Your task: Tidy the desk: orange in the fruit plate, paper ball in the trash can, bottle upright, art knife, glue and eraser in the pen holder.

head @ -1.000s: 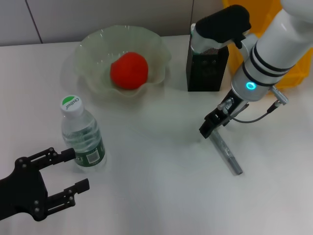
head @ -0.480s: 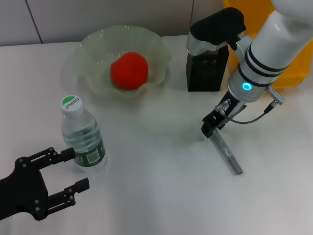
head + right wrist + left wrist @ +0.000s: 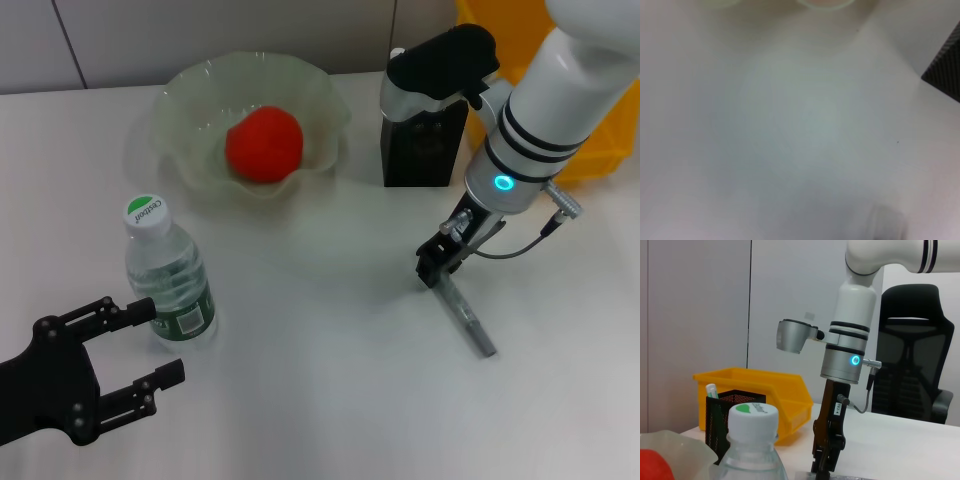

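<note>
A grey art knife (image 3: 468,318) lies flat on the white table, right of centre. My right gripper (image 3: 440,262) points down at the knife's near end and touches or almost touches it; it also shows in the left wrist view (image 3: 827,457). The orange (image 3: 263,143) sits in the translucent fruit plate (image 3: 190,95). The water bottle (image 3: 168,280) stands upright with its cap on. My left gripper (image 3: 135,350) is open and empty raised well above the table, near the height of the bottle's upper part. The black mesh pen holder (image 3: 420,145) stands at the back; a white stick (image 3: 711,390) stands in it.
A yellow bin (image 3: 600,140) stands behind my right arm at the back right and shows in the left wrist view (image 3: 765,390). My right arm's wrist housing (image 3: 440,60) hangs over the pen holder's top. A black office chair (image 3: 912,370) stands beyond the table.
My right gripper has shifted slightly right and down, closer onto the art knife's near end. The knife, bottle and left gripper have hardly moved.
</note>
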`<move>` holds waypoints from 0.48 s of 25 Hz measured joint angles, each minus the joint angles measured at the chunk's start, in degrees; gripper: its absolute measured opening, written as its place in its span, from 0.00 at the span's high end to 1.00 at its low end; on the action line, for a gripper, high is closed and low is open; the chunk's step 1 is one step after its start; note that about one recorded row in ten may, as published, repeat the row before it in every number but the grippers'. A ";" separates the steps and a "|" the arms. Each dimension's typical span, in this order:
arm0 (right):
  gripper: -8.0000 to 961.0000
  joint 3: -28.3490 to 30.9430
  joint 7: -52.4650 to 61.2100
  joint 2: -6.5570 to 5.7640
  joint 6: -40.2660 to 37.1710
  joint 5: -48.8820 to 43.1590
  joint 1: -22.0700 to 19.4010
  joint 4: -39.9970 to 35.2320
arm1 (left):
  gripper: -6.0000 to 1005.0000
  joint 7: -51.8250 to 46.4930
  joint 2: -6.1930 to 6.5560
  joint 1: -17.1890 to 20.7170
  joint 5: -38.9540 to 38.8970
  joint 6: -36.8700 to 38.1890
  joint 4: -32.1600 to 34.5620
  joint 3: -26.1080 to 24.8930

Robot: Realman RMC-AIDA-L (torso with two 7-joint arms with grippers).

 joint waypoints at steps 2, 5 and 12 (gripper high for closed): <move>0.67 -0.41 -0.01 0.00 0.16 0.00 0.04 0.03 | 0.30 -0.09 0.00 -0.02 0.00 0.00 0.00 0.00; 0.71 -0.56 -0.02 0.00 0.23 0.00 0.12 0.04 | 0.30 -0.15 0.00 -0.04 0.00 0.00 0.00 0.00; 0.82 -0.44 -0.72 -0.05 -0.11 -0.02 0.11 -0.51 | 0.30 -0.33 0.00 -0.13 -0.02 0.00 0.01 -0.02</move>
